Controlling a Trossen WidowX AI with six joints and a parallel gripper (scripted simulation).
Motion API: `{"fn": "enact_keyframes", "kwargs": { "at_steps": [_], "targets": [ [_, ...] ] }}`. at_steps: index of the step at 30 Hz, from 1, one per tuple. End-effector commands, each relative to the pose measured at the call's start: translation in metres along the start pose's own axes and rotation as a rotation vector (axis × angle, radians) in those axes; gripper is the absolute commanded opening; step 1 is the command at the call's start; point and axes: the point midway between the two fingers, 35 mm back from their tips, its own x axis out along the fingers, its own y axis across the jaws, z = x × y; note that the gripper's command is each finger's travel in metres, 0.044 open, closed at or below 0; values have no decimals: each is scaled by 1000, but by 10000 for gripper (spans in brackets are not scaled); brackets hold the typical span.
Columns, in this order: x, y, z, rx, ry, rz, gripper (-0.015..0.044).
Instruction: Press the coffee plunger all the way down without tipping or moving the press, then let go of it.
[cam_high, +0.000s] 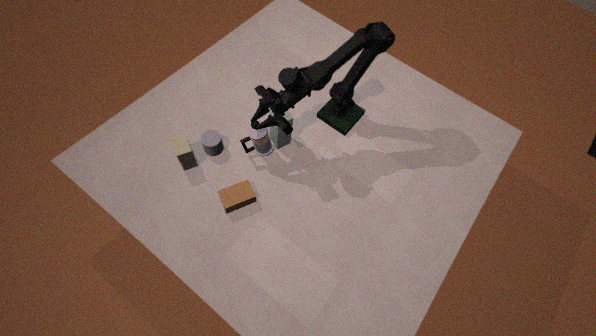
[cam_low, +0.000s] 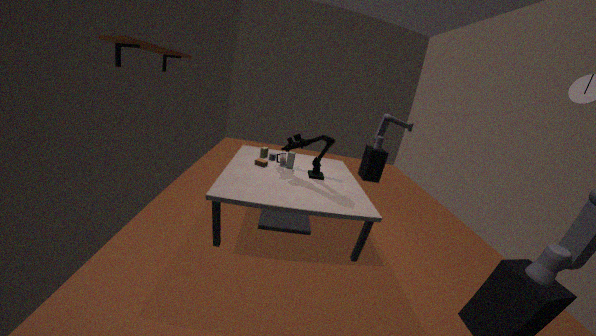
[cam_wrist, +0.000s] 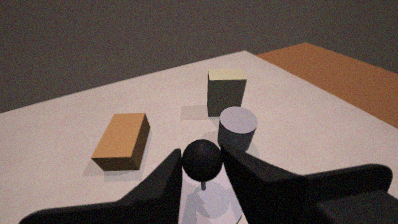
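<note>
I have the gripper (cam_wrist: 202, 165) partly closed on the plunger knob (cam_wrist: 202, 159), one dark finger (cam_wrist: 165, 182) pressing each side of the black ball. Only a short stub of rod shows beneath the knob, above the lid of the press (cam_high: 261, 140).

The press stands upright on the table (cam_high: 400, 210), nearer the far edge than the near one and toward the arm's base (cam_high: 341, 116). Its black handle (cam_high: 246, 145) points away from the base. A pale green box (cam_high: 282, 130) sits just beside the press on the base side; I cannot tell whether they touch.

Beyond the handle stand a grey cylinder (cam_high: 212, 142) and then a yellow-topped block (cam_high: 183, 151), each apart from the press. An orange block (cam_high: 237, 195) lies flat nearer the middle of the table, well apart.
</note>
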Motion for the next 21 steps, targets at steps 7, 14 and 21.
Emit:
{"fn": "enact_keyframes", "kwargs": {
  "at_steps": [7,14,21],
  "targets": [
    [6,0,-9,7,40,-1,120],
    [7,0,-8,7,40,-1,120],
    [8,0,-7,7,40,-1,120]
  ]
}}
